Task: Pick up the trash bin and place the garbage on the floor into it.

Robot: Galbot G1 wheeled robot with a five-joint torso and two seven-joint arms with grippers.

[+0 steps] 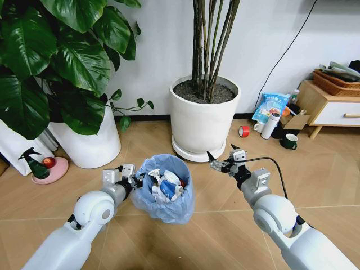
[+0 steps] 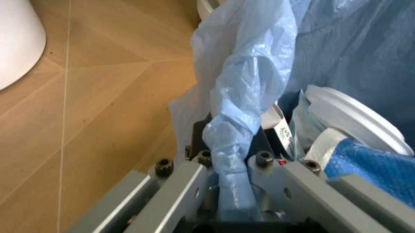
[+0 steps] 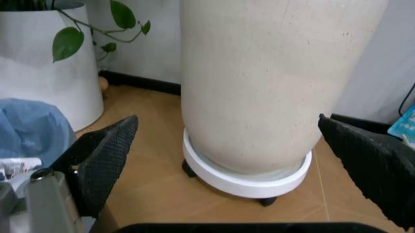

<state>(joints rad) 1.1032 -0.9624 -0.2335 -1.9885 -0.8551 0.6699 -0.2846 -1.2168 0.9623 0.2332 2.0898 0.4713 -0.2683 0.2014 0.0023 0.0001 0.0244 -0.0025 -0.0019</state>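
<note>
Nearest you, your left gripper (image 1: 133, 179) was clamped on the rim and bunched blue liner of the trash bin (image 1: 165, 188), its jaws closed on the plastic as the left wrist view showed; the bin hung upright just to that gripper's right, between your two arms, and the garbage (image 1: 165, 185) lay inside it. A little farther out, your right gripper (image 1: 220, 160) hovered empty with its jaws spread wide, just beside the bin on its right and pointing past it at the big white plant pot (image 1: 203, 117); no litter showed on the floor (image 1: 225, 225), so I judged you close to done.
</note>
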